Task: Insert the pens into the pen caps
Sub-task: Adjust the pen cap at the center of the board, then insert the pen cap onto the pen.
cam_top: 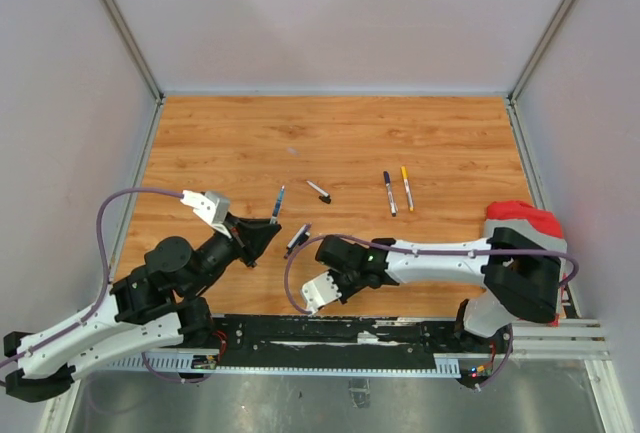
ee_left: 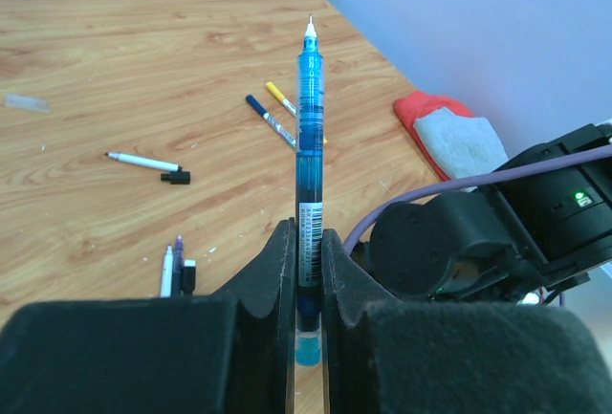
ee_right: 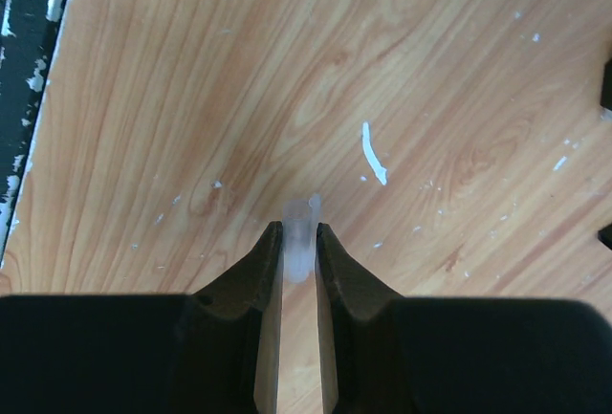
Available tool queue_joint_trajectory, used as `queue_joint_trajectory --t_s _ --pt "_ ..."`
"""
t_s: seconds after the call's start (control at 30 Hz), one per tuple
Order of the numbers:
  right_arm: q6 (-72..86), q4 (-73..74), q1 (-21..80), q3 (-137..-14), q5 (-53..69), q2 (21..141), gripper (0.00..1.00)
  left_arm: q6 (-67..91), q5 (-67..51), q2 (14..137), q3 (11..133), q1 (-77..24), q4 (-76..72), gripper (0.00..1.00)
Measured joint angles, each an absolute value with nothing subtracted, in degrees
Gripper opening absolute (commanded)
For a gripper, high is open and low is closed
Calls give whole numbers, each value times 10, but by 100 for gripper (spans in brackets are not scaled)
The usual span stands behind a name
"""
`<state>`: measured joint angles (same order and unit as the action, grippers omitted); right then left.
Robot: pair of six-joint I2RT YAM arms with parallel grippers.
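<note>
Left arm: we see a white link between chunky black joint housings.
Right arm: we see the same white link and black joints, with a small green light.
Cables: we see one lilac-grey cable looping along each arm.
Wrist housings: we see white boxy blocks.
Left gripper: we see matte black, wedge-shaped fingers.
Right gripper: we see identical black tapered fingers.

Bright, even, diffuse light falls from above the table; shadows on it are faint and soft-edged. From the left wrist, the pen is crisp above the table, while the fingers nearest the lens are soft. From the right wrist, the cap is blurred and the table's grain behind it is sharp.
</note>
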<state>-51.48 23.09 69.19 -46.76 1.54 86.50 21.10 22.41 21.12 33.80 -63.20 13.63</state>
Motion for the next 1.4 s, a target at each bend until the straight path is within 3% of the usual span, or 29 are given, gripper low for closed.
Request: queue_joint_trajectory --t_s 0.8,1.13,1.4 --pt "-481 289 681 -533 45 919 56 213 230 207 348 -632 152 0" --pt "-444 243 681 -477 44 783 57 213 233 203 348 -632 157 1" --pt "-329 144 693 -402 19 677 69 213 230 216 348 -632 156 1"
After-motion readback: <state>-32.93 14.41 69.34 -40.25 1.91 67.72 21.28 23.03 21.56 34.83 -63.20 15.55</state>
